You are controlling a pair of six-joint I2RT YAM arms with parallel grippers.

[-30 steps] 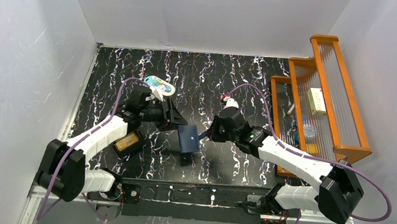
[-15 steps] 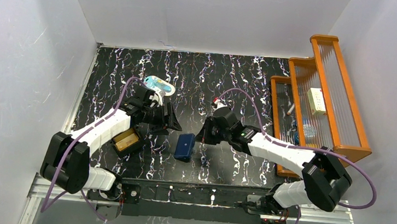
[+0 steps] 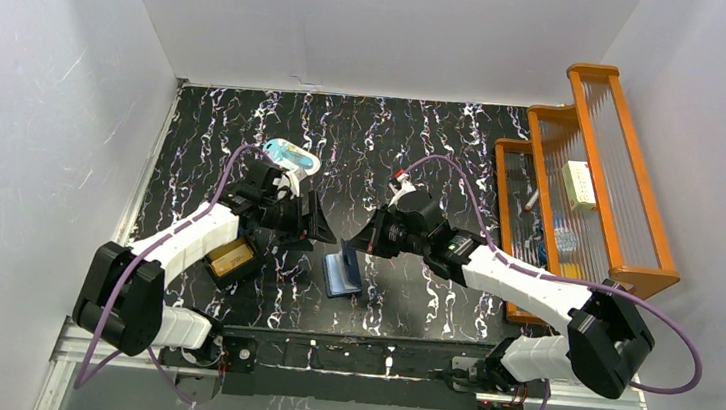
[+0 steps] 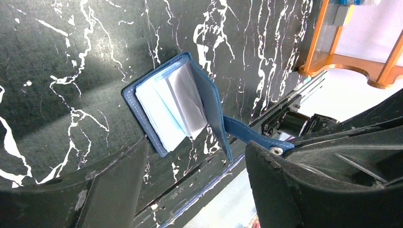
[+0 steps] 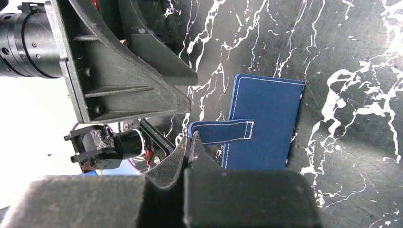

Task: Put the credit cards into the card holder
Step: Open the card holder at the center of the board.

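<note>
The navy card holder point(image 3: 340, 273) lies on the black marbled table between the two arms. Its cover stands lifted, and pale-blue inner pockets point(image 4: 171, 107) show in the left wrist view. My right gripper point(image 3: 366, 239) is shut on the tip of the holder's snap tab point(image 5: 221, 131), with its own tips point(image 5: 190, 142) pinching the strap. The left gripper point(image 3: 312, 228) hangs open just left of the holder, its fingers point(image 4: 119, 180) not touching it. A golden-tan credit card point(image 3: 226, 256) rests in a small black tray.
The black tray point(image 3: 245, 266) sits beside the left forearm. A pale-blue-and-white oval item point(image 3: 291, 156) lies behind the left gripper. An orange wooden rack point(image 3: 583, 176) holding small items fills the right side. The arm-base rail point(image 3: 355, 350) runs along the near edge.
The left gripper opened, let go of the card holder and drew back slightly left. The holder settled on the table, then its cover swung up as the right gripper pulled the tab.
</note>
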